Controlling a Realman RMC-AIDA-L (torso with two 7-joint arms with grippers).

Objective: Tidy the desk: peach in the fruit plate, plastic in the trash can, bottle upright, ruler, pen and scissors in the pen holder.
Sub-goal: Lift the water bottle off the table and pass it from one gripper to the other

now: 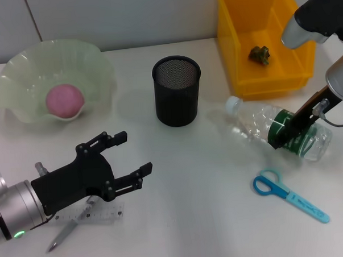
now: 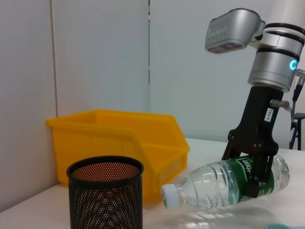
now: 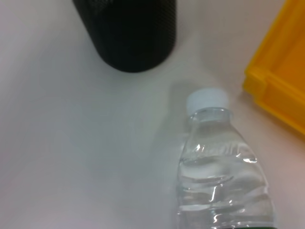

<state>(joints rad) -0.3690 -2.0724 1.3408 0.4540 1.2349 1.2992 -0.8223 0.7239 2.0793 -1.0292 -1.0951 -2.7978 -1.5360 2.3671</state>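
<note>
**Clear plastic bottle gripped on its side, cap toward the pen holder**

Clear plastic ruler [image 1: 90, 212] and a grey pen [image 1: 62, 235] lie nearest the front edge of the white desk [image 1: 192, 218], partly hidden under the left gripper [image 1: 130, 157]. Its black fingers are spread apart and hold nothing, hovering well above the bare desk beyond that pair. Off to the right at the front, the blue-handled scissors [image 1: 289, 195] lie flat with bare desk all round them; there is print on the handle, too small to read.

Further in, the right gripper [image 1: 290, 136] is clamped across the green label of the water bottle [image 1: 262, 124]. The bottle lies on its side with its white cap pointing toward the black mesh pen holder [image 1: 176, 89], well short of touching it. White lettering shows on the label in the left wrist view, but I cannot make it out. A small white sticker with digits runs down the gripper's black body, also unreadable.

Open desk separates the pen holder from the bottle.

At the back left, the pink peach [image 1: 64, 101] sits in the pale green fruit plate [image 1: 21, 72]. At the back right, the yellow trash can [image 1: 241, 40] holds a dark crumpled scrap [image 1: 260, 54] and stands just behind the bottle's cap.
</note>
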